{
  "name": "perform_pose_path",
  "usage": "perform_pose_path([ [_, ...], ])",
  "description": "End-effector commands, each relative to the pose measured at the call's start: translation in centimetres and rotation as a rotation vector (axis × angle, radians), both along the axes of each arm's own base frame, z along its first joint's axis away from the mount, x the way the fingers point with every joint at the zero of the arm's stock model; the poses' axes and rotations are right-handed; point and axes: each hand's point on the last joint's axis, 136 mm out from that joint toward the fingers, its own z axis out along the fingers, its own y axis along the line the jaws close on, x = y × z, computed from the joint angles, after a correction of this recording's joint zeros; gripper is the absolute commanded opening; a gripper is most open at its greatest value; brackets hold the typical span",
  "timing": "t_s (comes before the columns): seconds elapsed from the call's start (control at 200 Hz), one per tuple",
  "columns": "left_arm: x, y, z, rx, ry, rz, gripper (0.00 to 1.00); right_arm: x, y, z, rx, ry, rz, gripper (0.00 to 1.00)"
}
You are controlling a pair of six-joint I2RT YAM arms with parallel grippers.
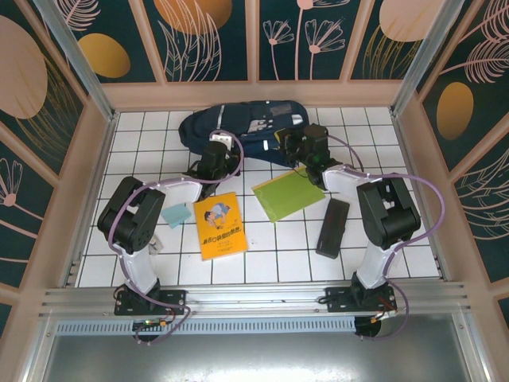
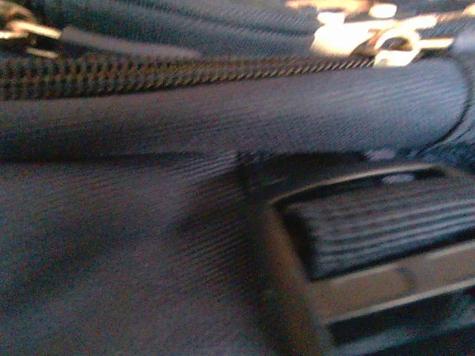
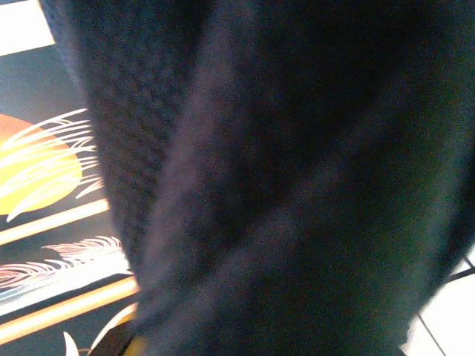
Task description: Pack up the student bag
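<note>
student bag [image 1: 238,126] lies flat at the far middle of the tabletop [image 1: 270,259], front pocket up, both arms reaching into its near edge. left pincer [image 1: 220,148] is at the bag's near-left rim, jaws closed. right pincer [image 1: 291,142] is at the near-right rim, also closed. Step in hand looks like getting the main compartment open: one side anchors cloth, the other works the zipper [image 2: 185,70]. To do it well: anchor on cloth right beside the track, not on a loose strap. Pull along the track, not across it, and hold the bag flat so it doesn't slide onto the yellow book [image 1: 219,226] and green notebook [image 1: 288,193] lying just in front. Black pencil case [image 1: 332,227] and a small pale-blue item [image 1: 172,215] lie nearer the bases, apart from the bag, so I judge nothing is packed yet. Hard to read: the left wrist view is pressed against navy cloth, with a metal zipper pull [image 2: 393,43] upper right and a strap buckle [image 2: 356,252] lower right. The pinch point is hidden, so can't say whether the closed jaws have cloth, the pull or nothing. The zipper run there looks meshed shut; the rest is hidden. Right wrist view is dark blurred fabric across the lens, likely a held fold, unconfirmed. Pale-blue item is too small to name.
</note>
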Motion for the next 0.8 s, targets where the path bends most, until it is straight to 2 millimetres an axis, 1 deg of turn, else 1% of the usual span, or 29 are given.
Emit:
perform_pose_path([
  [0.0, -0.8, 1.1, -0.1, 0.080, 0.073, -0.028, 0.00, 0.9, -2.3, 3.6, -0.034, -0.150, -0.008, 0.00],
  [0.075, -1.2, 2.1, -1.4, 0.111, 0.136, -0.018, 0.00, 1.3, -3.1, 3.0, -0.062, -0.151, -0.001, 0.00],
  [0.155, -1.7, 2.9, -2.2, 0.115, 0.177, -0.008, 0.00, 1.8, -4.4, 2.4, -0.109, -0.153, -0.017, 0.00],
  [0.225, -1.9, 3.7, -2.2, 0.128, 0.183, 0.022, 0.00, 2.2, -5.5, 2.0, -0.150, -0.158, -0.027, 0.00],
  [0.34, -2.2, 4.9, -1.4, 0.153, 0.171, 0.049, 0.00, 2.8, -7.3, 1.5, -0.214, -0.157, -0.035, 0.00],
  [0.395, -2.2, 5.5, -1.3, 0.179, 0.177, 0.061, 0.00, 3.1, -7.8, 1.5, -0.235, -0.162, -0.034, 0.00],
  [0.46, -2.4, 6.1, -1.6, 0.195, 0.196, 0.064, 0.00, 3.4, -8.2, 1.5, -0.253, -0.165, -0.025, 0.00],
  [0.615, -2.8, 5.7, -2.5, 0.220, 0.221, 0.012, 0.00, 4.1, -8.5, 1.1, -0.262, -0.166, 0.012, 0.00],
  [0.71, -4.0, 4.1, -3.1, 0.190, 0.269, -0.095, 0.00, 4.7, -8.6, 0.9, -0.300, -0.171, 0.041, 0.00],
  [0.796, -5.5, 2.5, -3.2, 0.139, 0.308, -0.160, 0.00, 5.2, -8.5, 0.7, -0.329, -0.172, 0.065, 0.00],
])
